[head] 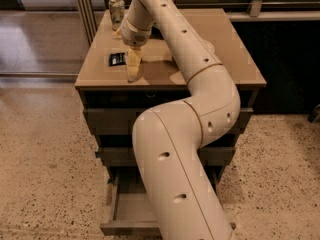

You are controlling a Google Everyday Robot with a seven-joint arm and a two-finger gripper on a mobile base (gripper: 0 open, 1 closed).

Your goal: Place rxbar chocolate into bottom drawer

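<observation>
Pale yellowish gripper (133, 70) points down at a slant over the front part of the flat brown cabinet top (225, 59); cannot tell whether it is open or closed. Small flat black rxbar chocolate (117, 59) lies on the top just beside the gripper, camera-left, not held, and a pale green drink can (116, 8) stands upright at the back corner. Lowest down, the grey-brown bottom drawer (131, 211) is pulled out, partly hidden by the cream robot arm (200, 84).

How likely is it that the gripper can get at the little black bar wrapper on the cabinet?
Probably yes. The gripper hangs low over the brown cabinet top, right beside the small flat black bar wrapper, with nothing between them. The pale drink can stands well behind, out of the way.
</observation>
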